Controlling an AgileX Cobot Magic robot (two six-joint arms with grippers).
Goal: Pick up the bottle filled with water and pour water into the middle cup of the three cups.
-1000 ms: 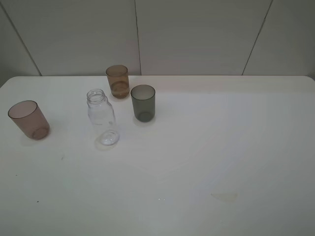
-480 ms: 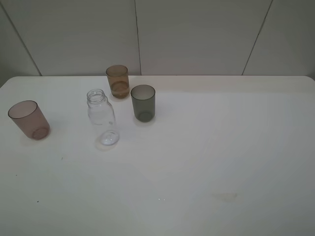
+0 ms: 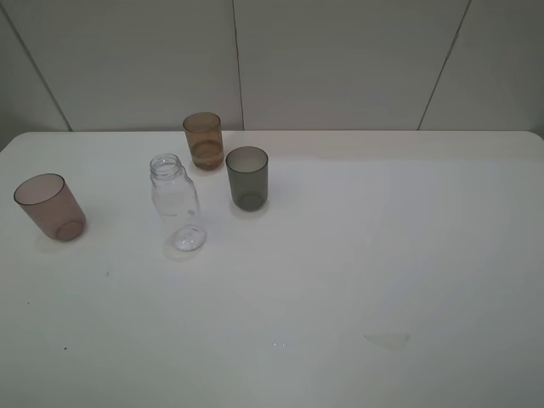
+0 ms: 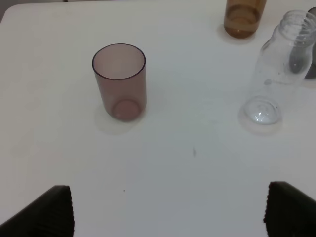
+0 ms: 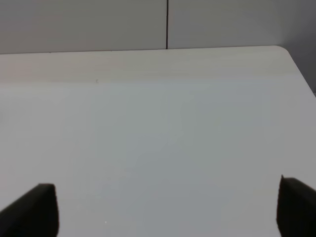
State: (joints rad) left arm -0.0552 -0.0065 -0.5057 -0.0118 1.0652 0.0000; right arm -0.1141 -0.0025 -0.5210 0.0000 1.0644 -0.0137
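The clear uncapped bottle [image 3: 177, 204] stands upright on the white table, left of centre; it also shows in the left wrist view [image 4: 276, 74]. The amber middle cup [image 3: 204, 140] stands behind it, and shows in the left wrist view [image 4: 242, 17]. The dark grey cup [image 3: 247, 178] is to the bottle's right. The pinkish-brown cup [image 3: 49, 206] stands far left, and faces the left gripper in the left wrist view [image 4: 120, 81]. My left gripper [image 4: 168, 212] is open and empty, short of the cup and bottle. My right gripper [image 5: 165, 210] is open and empty over bare table. Neither arm shows in the high view.
The white table [image 3: 382, 238] ends at a grey panelled wall [image 3: 340, 59] behind. A faint yellowish stain [image 3: 388, 340] lies at the front right. The table's far corner [image 5: 281, 49] shows in the right wrist view.
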